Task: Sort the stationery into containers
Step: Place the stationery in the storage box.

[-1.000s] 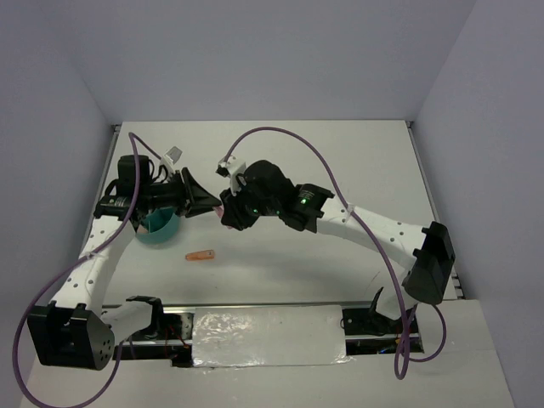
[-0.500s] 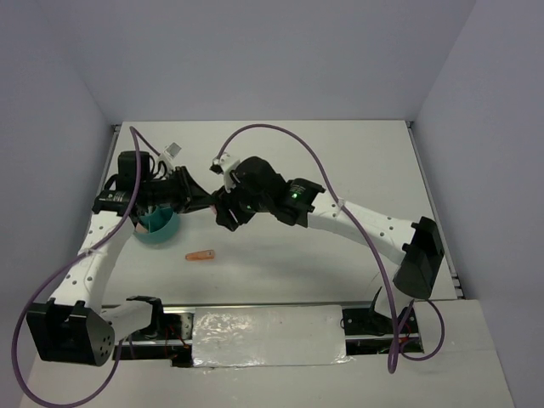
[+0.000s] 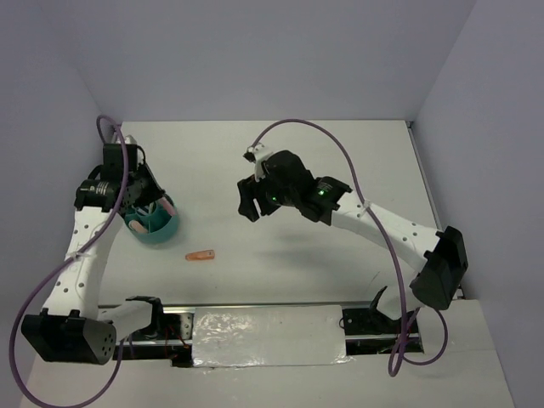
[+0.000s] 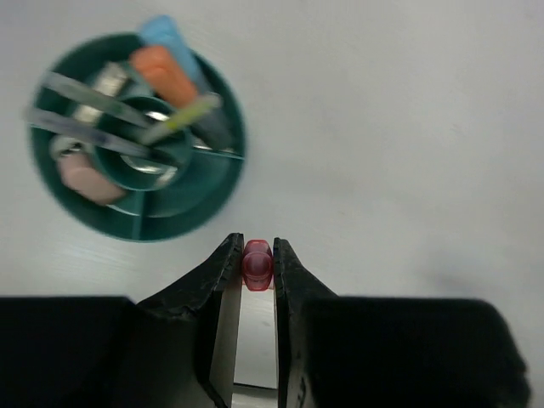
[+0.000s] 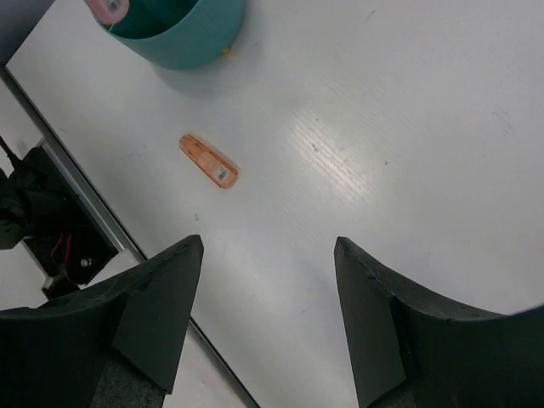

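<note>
My left gripper [image 4: 257, 244] is shut on a short pink marker [image 4: 257, 265], gripped end-on between the fingertips. It hangs just beside the round teal bowl [image 4: 174, 223], the container, which holds a light-blue marker [image 4: 167, 34], an orange marker [image 4: 164, 75], thin grey pens [image 4: 81, 89] and a pale pink eraser block [image 4: 87, 182]. From above, the left gripper [image 3: 157, 206] is over the bowl [image 3: 160, 233] at the table's left. My right gripper [image 5: 269, 246] stands wide open and holds nothing, and in the top view it [image 3: 249, 204] hovers mid-table. An orange marker [image 3: 201, 254] lies flat on the table, seen also in the right wrist view [image 5: 208, 161].
The table's near edge with a metal rail and wiring [image 5: 59, 238] runs just below the orange marker. Grey walls close in the table on the left, back and right. A purple cable [image 3: 306, 127] arcs above the right arm.
The two grippers met mid-table. The left one shut on the pink marker and swung left to the bowl. The right one opened and drew back to the right.
</note>
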